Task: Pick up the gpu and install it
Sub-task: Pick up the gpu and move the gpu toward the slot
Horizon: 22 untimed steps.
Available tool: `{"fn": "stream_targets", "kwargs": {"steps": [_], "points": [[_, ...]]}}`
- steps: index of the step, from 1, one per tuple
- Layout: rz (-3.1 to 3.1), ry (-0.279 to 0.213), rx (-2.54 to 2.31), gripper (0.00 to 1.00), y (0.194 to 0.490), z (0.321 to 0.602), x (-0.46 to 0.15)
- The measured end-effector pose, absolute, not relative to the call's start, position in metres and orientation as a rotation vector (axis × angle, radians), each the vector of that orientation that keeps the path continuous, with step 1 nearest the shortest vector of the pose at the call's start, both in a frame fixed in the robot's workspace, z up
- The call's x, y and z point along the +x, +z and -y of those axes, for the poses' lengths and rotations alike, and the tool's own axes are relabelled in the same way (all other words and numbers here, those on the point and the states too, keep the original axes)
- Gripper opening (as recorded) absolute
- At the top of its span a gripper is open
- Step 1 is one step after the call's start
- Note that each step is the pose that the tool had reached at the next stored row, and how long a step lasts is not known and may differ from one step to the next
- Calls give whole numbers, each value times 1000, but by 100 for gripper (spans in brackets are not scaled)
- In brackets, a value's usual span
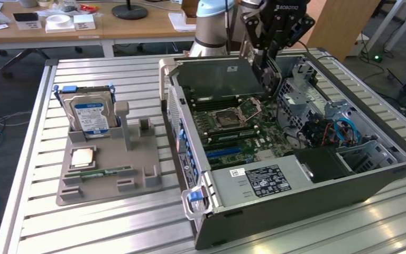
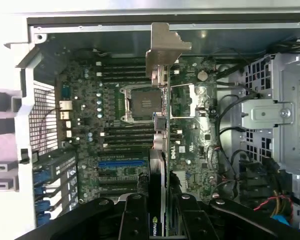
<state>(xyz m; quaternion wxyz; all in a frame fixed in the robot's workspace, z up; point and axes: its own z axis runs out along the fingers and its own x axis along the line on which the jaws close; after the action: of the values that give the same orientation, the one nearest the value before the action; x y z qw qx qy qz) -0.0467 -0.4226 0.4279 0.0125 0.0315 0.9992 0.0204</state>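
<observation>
The gpu hangs edge-on over the open computer case, its silver end bracket at the end away from the gripper. My gripper is shut on the card's black cooler end, one black finger on either side. In the exterior view the gripper stands above the back of the case with the gpu hanging below it. Beneath lie the green motherboard, its silver CPU socket, and a blue expansion slot beside black ones.
At the exterior view's left, a grey fixture holds an upright hard drive, a small chip and a narrow memory stick. Inside the case are a power supply, a metal drive cage and loose cables.
</observation>
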Motion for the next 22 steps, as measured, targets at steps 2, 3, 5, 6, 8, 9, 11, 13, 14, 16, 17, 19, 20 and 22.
{"fn": "stream_targets", "kwargs": {"steps": [2,3,5,6,8,9,11,13,14,16,17,19,20,22], "points": [[-3114,64,98,26,428,423,-38],[-3115,64,98,26,428,423,-34],[-3114,64,98,26,428,422,-26],[-3114,64,99,26,428,422,-21],[-3114,64,98,26,428,422,-13],[-3114,64,98,26,428,422,-9],[-3114,64,98,26,428,422,0],[-3115,64,98,26,428,422,9],[-3115,63,98,26,428,422,13],[-3114,64,98,26,427,422,20],[-3114,64,98,26,427,422,22],[-3114,64,98,26,427,422,23],[-3114,64,98,26,427,422,23],[-3114,64,98,26,427,422,24]]}}
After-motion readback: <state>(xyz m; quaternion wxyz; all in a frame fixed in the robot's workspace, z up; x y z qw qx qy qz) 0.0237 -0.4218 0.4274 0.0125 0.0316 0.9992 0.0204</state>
